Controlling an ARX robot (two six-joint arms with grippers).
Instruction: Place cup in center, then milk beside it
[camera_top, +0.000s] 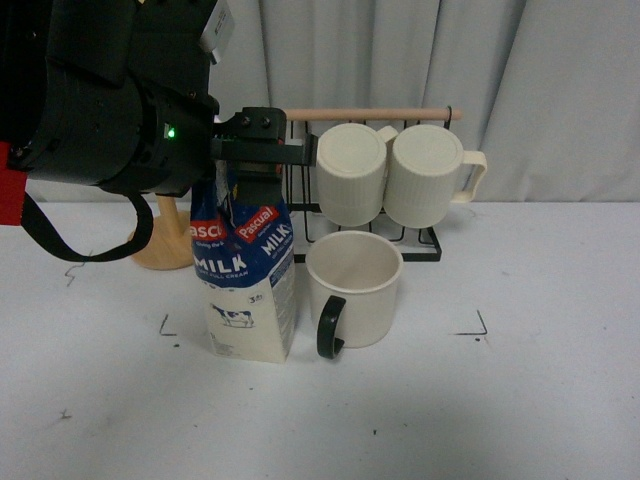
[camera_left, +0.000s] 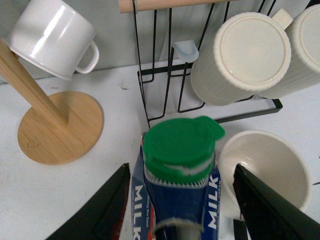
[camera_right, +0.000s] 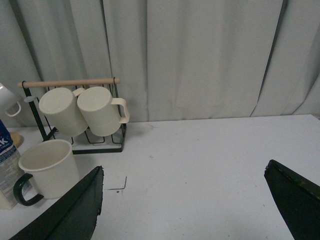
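- While the left gripper (camera_left: 181, 167) hangs over the milk carton (camera_top: 250, 290), its fingers (camera_left: 100, 210) stand apart on either side of the green cap (camera_left: 181, 145), clamping nothing.
- Carton stands upright just beside the black-handled cup (camera_top: 355, 290), both inside the marked center (camera_top: 430, 335), as the task asks.
- Right gripper (camera_right: 185, 167) gapes empty, well apart from both.
- Left arm (camera_top: 100, 90) hides the carton's top from the front; the cup is in plain view.

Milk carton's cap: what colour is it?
Green; the milk's cap shows best in the left wrist view.
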